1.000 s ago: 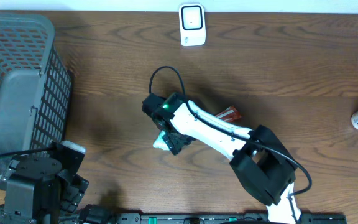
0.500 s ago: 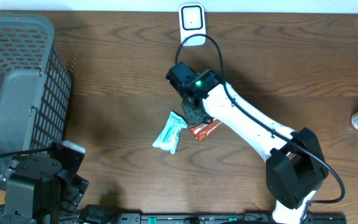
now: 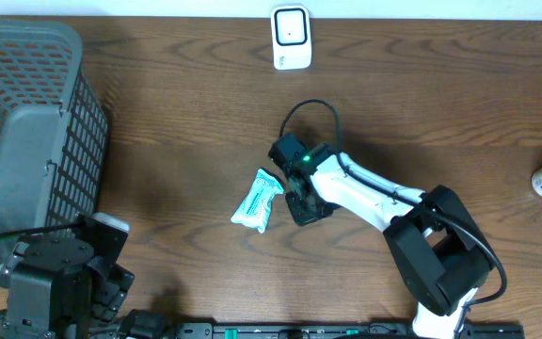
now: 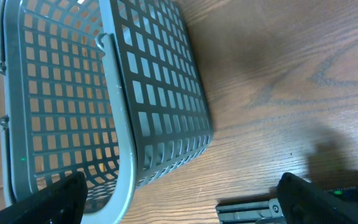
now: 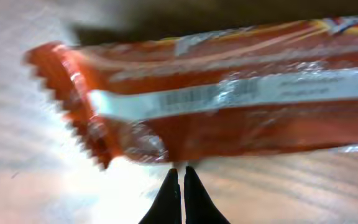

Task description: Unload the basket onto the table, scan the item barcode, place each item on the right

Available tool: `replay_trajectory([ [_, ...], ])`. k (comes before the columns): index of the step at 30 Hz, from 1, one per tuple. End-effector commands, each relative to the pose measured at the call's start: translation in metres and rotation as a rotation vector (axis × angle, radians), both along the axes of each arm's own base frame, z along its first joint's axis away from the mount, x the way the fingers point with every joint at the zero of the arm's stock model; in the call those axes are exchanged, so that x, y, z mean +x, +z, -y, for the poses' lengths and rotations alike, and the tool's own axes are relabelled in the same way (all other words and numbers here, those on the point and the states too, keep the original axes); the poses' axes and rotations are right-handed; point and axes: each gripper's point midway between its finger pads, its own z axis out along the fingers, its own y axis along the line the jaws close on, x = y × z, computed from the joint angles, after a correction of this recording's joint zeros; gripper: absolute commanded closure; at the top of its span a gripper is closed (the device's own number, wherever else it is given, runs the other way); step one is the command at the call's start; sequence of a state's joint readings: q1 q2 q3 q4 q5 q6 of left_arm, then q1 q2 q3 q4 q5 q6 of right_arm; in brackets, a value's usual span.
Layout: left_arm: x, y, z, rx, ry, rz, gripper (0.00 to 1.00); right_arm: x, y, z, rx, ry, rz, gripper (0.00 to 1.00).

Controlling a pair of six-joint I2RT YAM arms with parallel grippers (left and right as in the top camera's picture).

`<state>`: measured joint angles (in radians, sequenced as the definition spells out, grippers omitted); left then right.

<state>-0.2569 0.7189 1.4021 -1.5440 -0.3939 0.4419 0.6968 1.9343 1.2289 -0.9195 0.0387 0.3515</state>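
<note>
Step in hand: grasping orange crinkly plastic packet (image 5: 229,106); not yet held. Packet lay flat on wooden counter (image 5: 303,193), barcode strip up, just beyond right pincer (image 5: 180,179), which was closed, apparently empty. Left pincer (image 4: 182,199) stood wide open. Next move probably needed: reopen, straddle packet, carry to white scanner (image 3: 291,38).

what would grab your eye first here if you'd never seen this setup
The orange wrapper fills the right wrist view, its white barcode strip facing the camera, with the right gripper shut and its tips just below the wrapper in the picture. From overhead, the white right arm reaches across mid-table beside a teal and white packet, and a big grey basket takes up the left edge.
</note>
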Motion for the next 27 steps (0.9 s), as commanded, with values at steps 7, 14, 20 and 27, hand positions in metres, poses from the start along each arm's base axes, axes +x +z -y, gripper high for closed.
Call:
replay_trajectory([
  [7,0.0,0.002,0.0,-0.008,0.01,0.008,0.02,0.054,0.091,-0.019,0.117,-0.012,0.288,0.99],
  [14,0.0,0.002,0.0,-0.008,0.01,0.008,0.02,0.062,0.047,-0.001,0.084,-0.058,0.247,0.99],
  [20,0.0,0.002,0.0,-0.008,0.01,0.008,0.02,0.039,-0.002,-0.014,0.114,-0.036,0.097,0.99],
  [27,0.0,0.002,0.0,-0.008,0.01,0.008,0.02,0.053,0.083,-0.036,0.268,-0.044,0.148,0.61],
])
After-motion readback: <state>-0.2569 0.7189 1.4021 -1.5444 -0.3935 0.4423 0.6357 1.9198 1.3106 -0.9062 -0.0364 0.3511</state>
